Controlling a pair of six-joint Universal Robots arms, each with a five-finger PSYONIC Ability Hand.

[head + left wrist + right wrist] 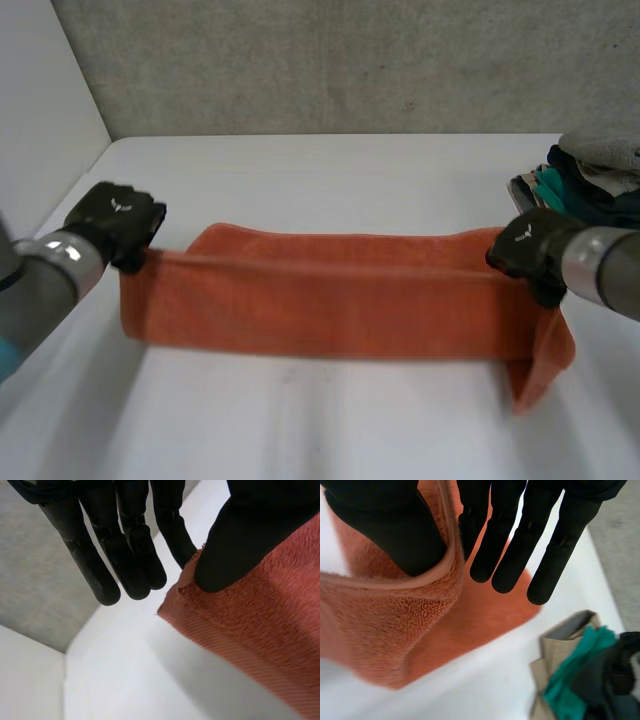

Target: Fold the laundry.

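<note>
An orange towel [330, 300] hangs stretched as a long band between my two hands, just above the white table [330, 170]. My left hand [115, 220] holds the towel's left upper corner. In the left wrist view the thumb [240, 540] presses the corner of the towel [260, 630] against one finger, and the other fingers stand straight beside it. My right hand [530, 250] holds the right upper end, where a flap of cloth hangs down. In the right wrist view its thumb [395, 525] pinches the hem of the towel [410, 625] against the nearest finger.
A pile of folded clothes [590, 180] in grey, teal and dark colours lies at the table's right edge, close to my right hand; the pile [585, 675] sits past my right fingertips. A grey wall [350, 60] closes the back, a white panel the left.
</note>
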